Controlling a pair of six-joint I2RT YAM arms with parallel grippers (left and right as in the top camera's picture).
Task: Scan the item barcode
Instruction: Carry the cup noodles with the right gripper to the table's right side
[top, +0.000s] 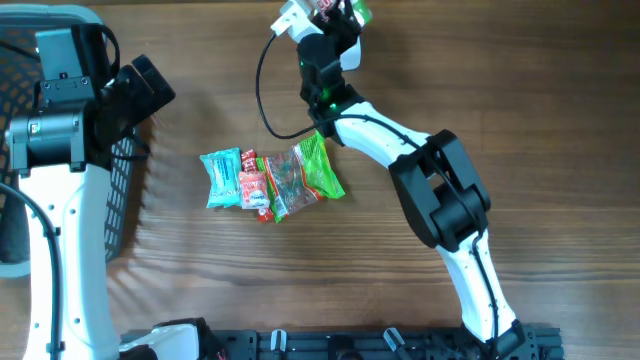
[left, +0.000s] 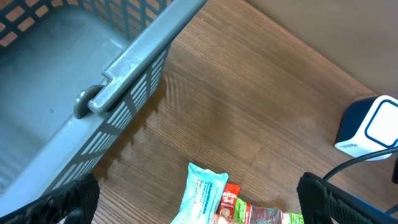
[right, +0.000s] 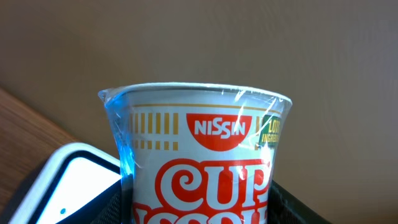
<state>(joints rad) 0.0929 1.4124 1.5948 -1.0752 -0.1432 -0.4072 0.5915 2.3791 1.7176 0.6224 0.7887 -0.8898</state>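
My right gripper (right: 199, 214) is shut on a white and red Nissin cup noodle (right: 199, 143), which fills the right wrist view between the black fingers (right: 298, 205). The cup is upright in that view, and no barcode shows on the side facing the camera. Just to its left is the white, dark-rimmed scanner (right: 62, 180). From overhead, the right gripper (top: 335, 25) and cup (top: 348, 12) are at the table's far edge, beside the scanner (top: 292, 18). My left gripper (left: 199, 208) is open and holds nothing, hanging above the table near the basket.
A grey plastic basket (left: 74, 74) stands at the left (top: 125, 200). A pile of snack packets (top: 270, 180), including a light blue wipes pack (left: 202, 193), lies mid-table. The right arm's black cable (top: 262, 90) loops toward the pile.
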